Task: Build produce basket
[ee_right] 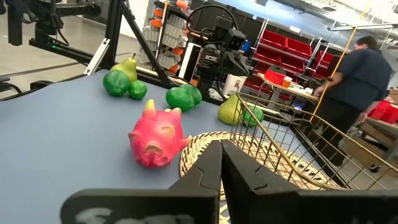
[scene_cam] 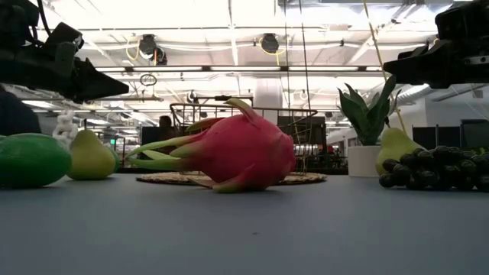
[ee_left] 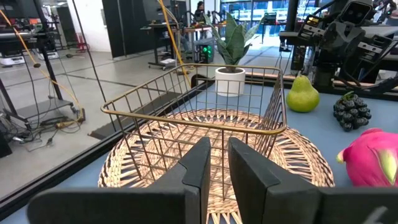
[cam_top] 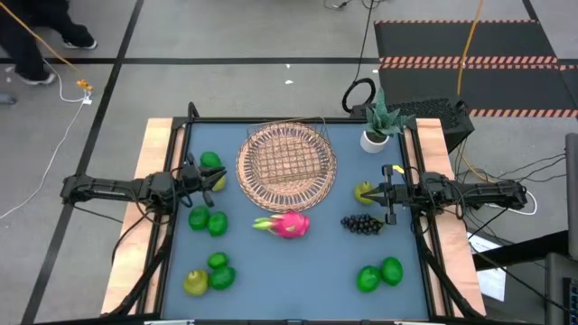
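The basket [cam_top: 287, 162] is a round tan wicker base with a gold wire frame on it, at the table's far middle; it also shows in the left wrist view [ee_left: 205, 124]. A pink dragon fruit [cam_top: 287, 223] lies on its side just near of it. A dark grape bunch [cam_top: 361, 224] and a pear [cam_top: 364, 191] lie to the right. Green round fruits [cam_top: 208, 219] and a pear [cam_top: 218, 181] lie to the left. My left gripper [cam_top: 200, 176] hovers slightly open and empty left of the basket. My right gripper [cam_top: 384, 194] hovers shut and empty beside the right pear.
A potted plant in a white pot [cam_top: 377, 131] stands at the far right corner. More green fruits and a pear [cam_top: 209, 273] lie near left, and two green fruits [cam_top: 379, 274] lie near right. A person [ee_right: 348, 93] stands beyond the table.
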`<state>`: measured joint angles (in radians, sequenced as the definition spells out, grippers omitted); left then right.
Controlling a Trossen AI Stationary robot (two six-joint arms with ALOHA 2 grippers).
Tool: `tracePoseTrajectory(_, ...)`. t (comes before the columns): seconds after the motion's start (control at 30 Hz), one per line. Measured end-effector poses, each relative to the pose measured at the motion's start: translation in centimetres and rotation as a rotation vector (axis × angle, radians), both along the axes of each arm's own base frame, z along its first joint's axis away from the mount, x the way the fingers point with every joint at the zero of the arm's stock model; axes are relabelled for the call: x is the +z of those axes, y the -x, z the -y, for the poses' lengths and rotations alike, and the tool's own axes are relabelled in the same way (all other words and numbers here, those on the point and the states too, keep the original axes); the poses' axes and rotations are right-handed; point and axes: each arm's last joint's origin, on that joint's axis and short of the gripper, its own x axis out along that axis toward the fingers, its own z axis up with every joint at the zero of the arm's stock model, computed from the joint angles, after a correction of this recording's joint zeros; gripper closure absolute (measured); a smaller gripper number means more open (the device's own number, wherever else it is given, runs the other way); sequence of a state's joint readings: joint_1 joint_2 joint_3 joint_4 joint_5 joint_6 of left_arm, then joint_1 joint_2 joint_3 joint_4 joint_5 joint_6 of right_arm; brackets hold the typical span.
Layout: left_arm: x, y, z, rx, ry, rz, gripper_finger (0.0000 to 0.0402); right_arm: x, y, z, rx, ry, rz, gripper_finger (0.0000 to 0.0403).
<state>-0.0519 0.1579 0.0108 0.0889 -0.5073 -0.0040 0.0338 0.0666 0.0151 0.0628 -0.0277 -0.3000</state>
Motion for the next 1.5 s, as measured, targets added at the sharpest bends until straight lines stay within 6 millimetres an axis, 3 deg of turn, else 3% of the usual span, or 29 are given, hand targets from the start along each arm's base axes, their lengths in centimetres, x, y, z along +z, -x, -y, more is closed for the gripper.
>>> tracePoseTrajectory(0.17, 0.0, 0.0, 0.0, 0.0, 0.0, 0.0, 0.0341, 0.1, 0.0, 0.0, 0.0, -0.083, 0.001, 0.0403)
tracePoseTrajectory(0.33, 0.0, 0.0, 0.0, 0.0, 0.0, 0.0, 0.0341, 0.6, 0.0, 0.0, 0.01, -0.458, 0.032, 0.0403)
tracePoseTrajectory(0.4, 0.0, 0.0, 0.0, 0.0, 0.0, 0.0, 0.0341, 1.1, 0.1, 0.0, 0.024, -0.533, 0.081, 0.0403)
tracePoseTrajectory(0.67, 0.0, 0.0, 0.0, 0.0, 0.0, 0.0, 0.0341, 3.4, 0.6, 0.1, 0.05, -0.484, 0.334, 0.0403)
tracePoseTrajectory(0.9, 0.1, 0.0, 0.0, 0.0, 0.0, 0.008, 0.0341, 3.2, 0.5, 0.3, 0.006, -0.564, 0.321, 0.0403)
tracePoseTrajectory(1.13, 0.4, 0.0, 0.0, 0.0, 0.002, 0.04, 0.0341, 3.9, 0.7, 1.3, -0.345, -0.519, 0.468, 0.0392)
tracePoseTrajectory(1.3, 0.4, 0.0, 0.0, 0.0, 0.002, 0.04, 0.0341, 4.8, 0.8, 1.3, -0.344, -0.479, 0.559, 0.0366)
tracePoseTrajectory(1.5, 0.8, 0.0, 0.0, 0.0, 0.009, 0.089, 0.0341, 4.4, -0.1, 1.2, -0.335, -0.452, 0.495, 0.0303)
